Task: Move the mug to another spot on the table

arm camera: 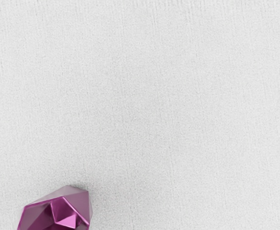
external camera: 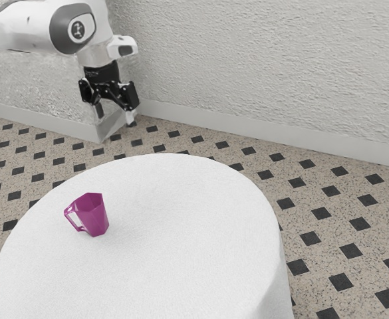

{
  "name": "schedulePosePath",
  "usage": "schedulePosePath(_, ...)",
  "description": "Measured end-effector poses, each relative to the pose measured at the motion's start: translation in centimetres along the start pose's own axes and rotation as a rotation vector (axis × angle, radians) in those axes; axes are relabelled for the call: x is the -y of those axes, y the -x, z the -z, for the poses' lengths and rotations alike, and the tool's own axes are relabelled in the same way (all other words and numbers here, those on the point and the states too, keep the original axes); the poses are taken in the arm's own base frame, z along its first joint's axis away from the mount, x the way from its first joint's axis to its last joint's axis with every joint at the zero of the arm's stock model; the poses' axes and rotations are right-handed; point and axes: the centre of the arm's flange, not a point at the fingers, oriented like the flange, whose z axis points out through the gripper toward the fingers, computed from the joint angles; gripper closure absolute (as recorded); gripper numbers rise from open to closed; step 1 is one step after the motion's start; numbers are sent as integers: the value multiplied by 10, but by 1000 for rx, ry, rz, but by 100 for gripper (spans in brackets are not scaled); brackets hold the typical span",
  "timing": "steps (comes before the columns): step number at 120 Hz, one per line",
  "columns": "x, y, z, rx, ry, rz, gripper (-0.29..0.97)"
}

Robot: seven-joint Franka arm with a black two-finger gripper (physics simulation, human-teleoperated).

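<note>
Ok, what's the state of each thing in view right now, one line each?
mug: upright on the table, handle toward the exterior view's left, not held.
gripper: open, empty, raised well above the table, apart from the mug.
table: bears the mug near its edge on the exterior view's left.

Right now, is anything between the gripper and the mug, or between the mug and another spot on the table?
Nothing visible does. The gripper hangs open, high above the mug, with only air between them. The mug is the one thing I see on the white table.
</note>
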Motion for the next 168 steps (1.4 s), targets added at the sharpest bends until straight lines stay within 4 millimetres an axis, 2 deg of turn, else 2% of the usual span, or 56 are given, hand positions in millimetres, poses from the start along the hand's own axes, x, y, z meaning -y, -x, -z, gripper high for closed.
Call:
schedulePosePath(6,-1,3,16,-12,1,-4,1)
schedulePosePath(18,3,13,35,-12,3,-3,1)
schedulePosePath(26,5,30,46,-8,12,-6,1)
schedulePosePath(36,9,84,51,21,38,-18,1)
schedulePosePath(47,64,169,46,41,67,68,2)
schedulePosePath(56,85,235,35,26,64,97,1)
schedulePosePath(61,97,259,19,26,69,97,1)
schedulePosePath(66,110,271,8,17,79,74,1)
schedulePosePath(74,137,273,-18,25,103,35,1)
schedulePosePath(84,163,262,-49,42,91,-10,1)
schedulePosePath(98,183,251,-82,47,40,-27,1)
schedulePosePath(113,182,251,-104,33,3,-104,1)
schedulePosePath(139,189,225,-174,62,-9,-230,1)
schedulePosePath(168,203,216,-192,18,-39,-278,1)
